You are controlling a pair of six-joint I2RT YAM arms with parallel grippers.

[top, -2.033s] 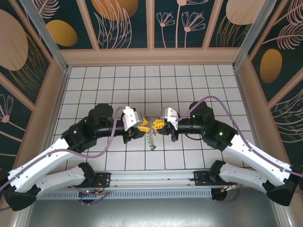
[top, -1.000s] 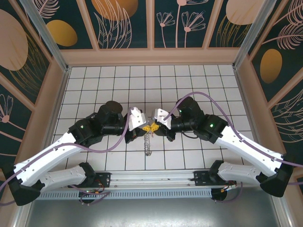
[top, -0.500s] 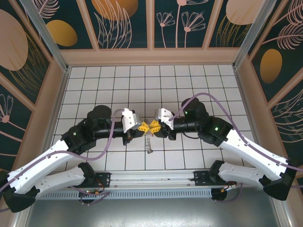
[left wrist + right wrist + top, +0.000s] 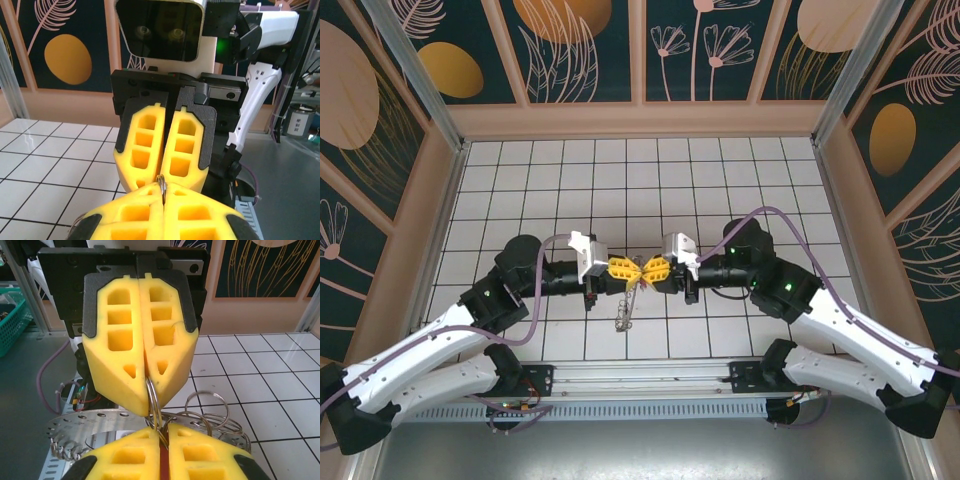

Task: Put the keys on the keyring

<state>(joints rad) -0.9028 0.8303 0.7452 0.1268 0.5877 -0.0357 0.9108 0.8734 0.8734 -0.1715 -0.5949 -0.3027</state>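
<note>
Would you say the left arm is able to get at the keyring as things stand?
Likely yes: the left hand is shut on the keyring, tip to tip with the right hand; nothing blocks it.

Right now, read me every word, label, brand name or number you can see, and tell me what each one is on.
No text here can be read.
Grey box at the far right of the left wrist view: small white label with dark marks, too blurred to read.
Wall panels: leaf and circle pictures, no writing.
</note>
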